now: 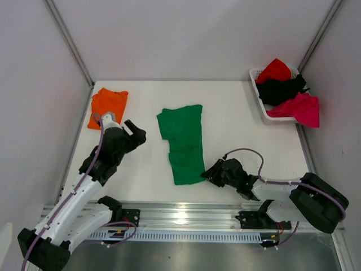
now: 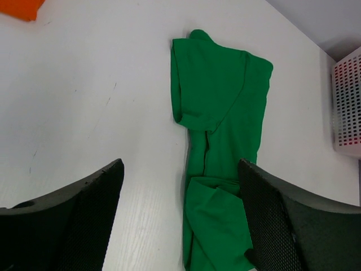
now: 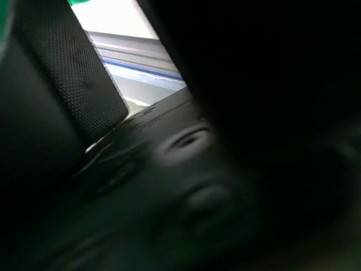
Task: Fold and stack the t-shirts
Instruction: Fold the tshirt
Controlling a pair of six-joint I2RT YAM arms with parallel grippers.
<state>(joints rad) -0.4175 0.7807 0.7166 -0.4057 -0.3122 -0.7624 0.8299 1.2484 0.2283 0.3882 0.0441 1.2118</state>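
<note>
A bright green t-shirt [image 1: 183, 144] lies in the middle of the table, folded into a long strip with a sleeve sticking out at the far left. It also shows in the left wrist view [image 2: 220, 113]. An orange t-shirt [image 1: 107, 106] lies folded at the far left. My left gripper [image 1: 135, 134] is open and empty, hovering left of the green shirt; in its wrist view [image 2: 180, 226] its right finger overlaps the shirt's near end. My right gripper [image 1: 210, 172] is low at the green shirt's near right corner. Its wrist view is dark and blurred, showing only one finger pad [image 3: 79, 73].
A white basket [image 1: 260, 100] at the back right holds red [image 1: 274, 69], black [image 1: 285, 87] and magenta [image 1: 299, 108] shirts. White walls stand on three sides. A metal rail [image 1: 186, 217] runs along the near edge.
</note>
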